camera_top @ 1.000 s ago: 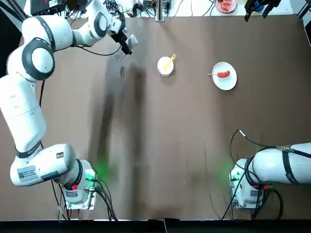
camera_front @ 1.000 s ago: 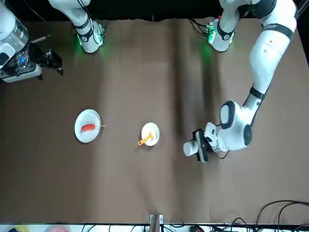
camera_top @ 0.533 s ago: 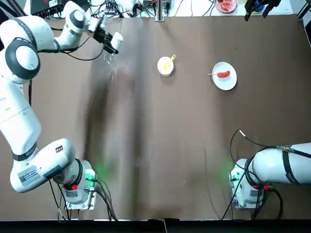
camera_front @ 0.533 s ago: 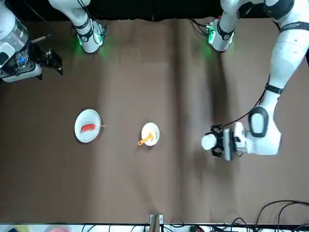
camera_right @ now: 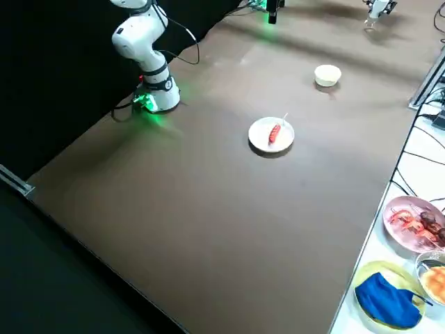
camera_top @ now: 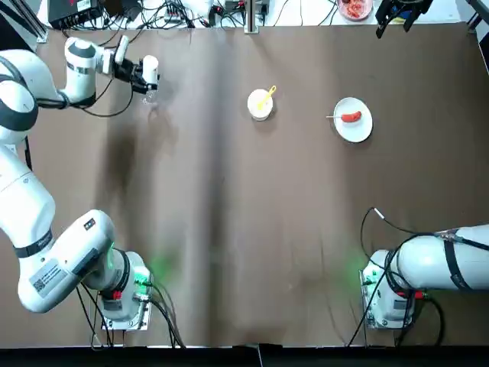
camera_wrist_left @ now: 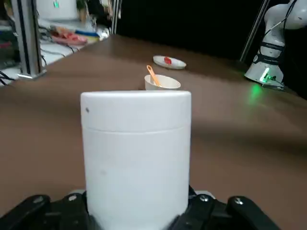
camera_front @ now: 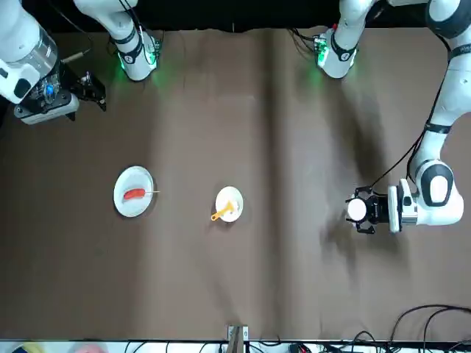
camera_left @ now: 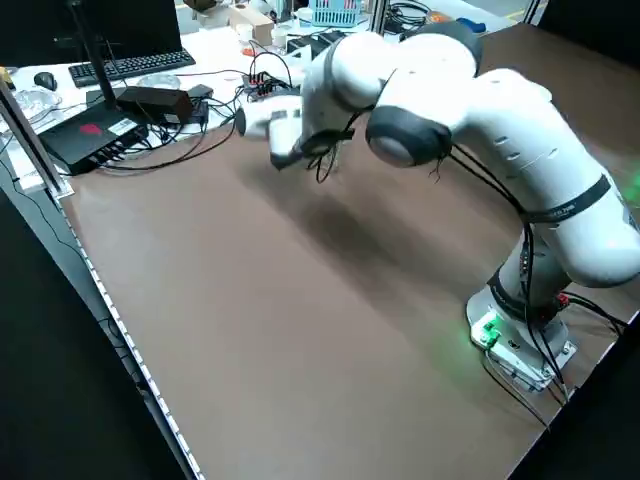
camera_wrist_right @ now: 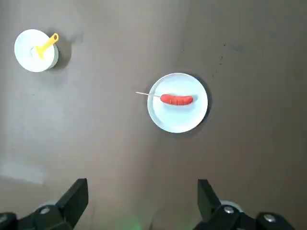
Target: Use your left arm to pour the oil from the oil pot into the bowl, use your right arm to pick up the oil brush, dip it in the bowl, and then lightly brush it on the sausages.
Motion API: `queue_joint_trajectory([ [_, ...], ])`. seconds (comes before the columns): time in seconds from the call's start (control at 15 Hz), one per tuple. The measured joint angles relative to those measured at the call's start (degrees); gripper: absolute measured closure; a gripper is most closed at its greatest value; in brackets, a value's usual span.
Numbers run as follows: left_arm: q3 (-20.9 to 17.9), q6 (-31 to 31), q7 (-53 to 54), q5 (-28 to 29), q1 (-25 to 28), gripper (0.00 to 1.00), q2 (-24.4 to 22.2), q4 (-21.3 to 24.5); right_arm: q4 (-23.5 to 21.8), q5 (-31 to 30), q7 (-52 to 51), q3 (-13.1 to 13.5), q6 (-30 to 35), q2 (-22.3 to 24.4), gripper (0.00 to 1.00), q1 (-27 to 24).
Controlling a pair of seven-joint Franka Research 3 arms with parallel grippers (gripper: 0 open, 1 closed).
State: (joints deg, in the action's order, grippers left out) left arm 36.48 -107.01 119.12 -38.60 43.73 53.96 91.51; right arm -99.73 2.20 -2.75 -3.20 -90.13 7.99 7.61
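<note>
My left gripper (camera_top: 144,76) is shut on the oil pot (camera_top: 150,64), a clear bottle with a white cap (camera_wrist_left: 136,153), held at the far left of the table, well left of the bowl. The small white bowl (camera_top: 260,105) stands mid-table at the far side, and the yellow oil brush (camera_top: 266,97) rests in it. To its right, a white plate (camera_top: 354,130) carries the red sausage (camera_top: 351,116) on its skewer. My right gripper (camera_wrist_right: 141,201) hangs open and empty high above the plate, near the far right corner (camera_top: 397,9).
Beyond the far edge lie cables, a metal post (camera_top: 250,15) and a dish of food (camera_top: 355,8). In the right side view, plates of food (camera_right: 416,223) and a blue cloth (camera_right: 386,300) sit off the table. The brown tabletop (camera_top: 267,229) stretches toward the arm bases.
My left arm has swung the oil pot leftward, away from the bowl, toward the table's far left. The right gripper has shifted slightly. Bowl, brush and sausage have not moved.
</note>
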Motion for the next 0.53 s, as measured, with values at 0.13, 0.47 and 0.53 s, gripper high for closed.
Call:
queue_joint_trajectory([
  [0.13, 0.0, 1.9, 3.9, -0.6, 2.5, 0.44, 1.2, -0.8, 0.0, 0.0, 0.0, 0.3, -0.3, 0.0, 0.00, -0.2],
  [0.47, -0.1, 6.0, 9.6, -5.3, 9.6, 0.44, 2.0, -3.2, 0.1, 0.0, 0.0, 0.7, -2.1, 0.0, 0.00, -0.6],
  [0.53, -0.3, 6.0, 10.8, -6.0, 10.9, 0.44, 2.4, -3.4, 0.1, 0.0, 0.0, 0.7, -2.2, 0.0, 0.00, -0.6],
])
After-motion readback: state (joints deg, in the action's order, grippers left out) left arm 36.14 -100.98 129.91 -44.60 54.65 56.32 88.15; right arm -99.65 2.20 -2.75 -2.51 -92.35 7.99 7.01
